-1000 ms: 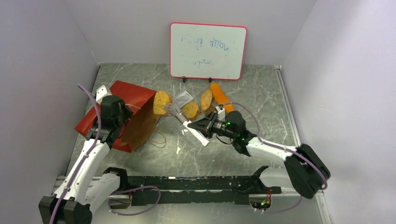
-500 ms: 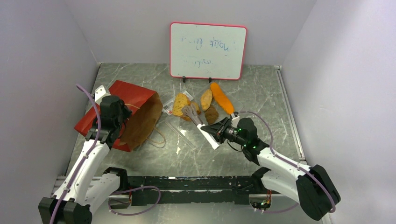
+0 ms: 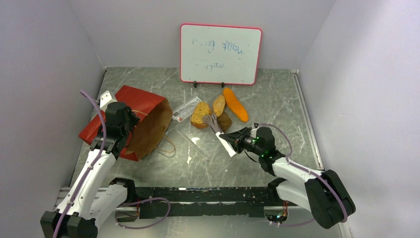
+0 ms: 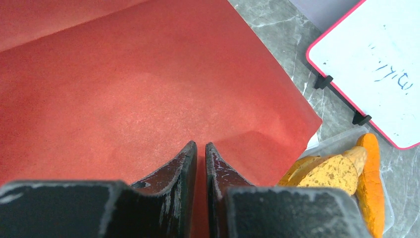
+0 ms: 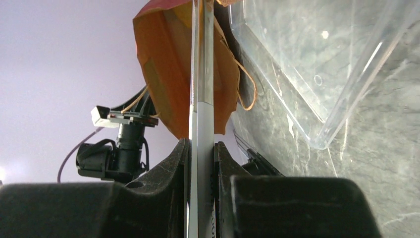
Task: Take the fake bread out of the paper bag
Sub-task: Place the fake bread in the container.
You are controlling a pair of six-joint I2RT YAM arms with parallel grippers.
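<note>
– Five pieces of the fake bread (image 4: 333,173) show, all lying outside the bag: two crusty slices (image 3: 200,114), an oval roll (image 3: 219,105), a dark lump (image 3: 225,122) and the orange baguette (image 3: 235,104). They are bunched just past the right gripper (image 5: 200,146).
– Does that gripper hold any of them?
– No. Its fingers are clamped on a white-handled tool (image 3: 211,120). The tool's grey head lies between the slices and the lump.
– And the paper bag (image 3: 141,99)?
– It lies on its side under the left gripper (image 4: 199,148), well apart from the right one, with its brown mouth gaping toward the bread. I cannot see to its bottom.
– How does the left gripper stand?
– Its fingers are drawn together to a slit, tips at the red outside. Whether any paper is pinched I cannot tell.
– What lies around them?
– A clear tray (image 5: 307,89) rests on the table (image 3: 277,99) between the right gripper and the bag's mouth. A whiteboard (image 3: 220,53) stands beyond the bread.
</note>
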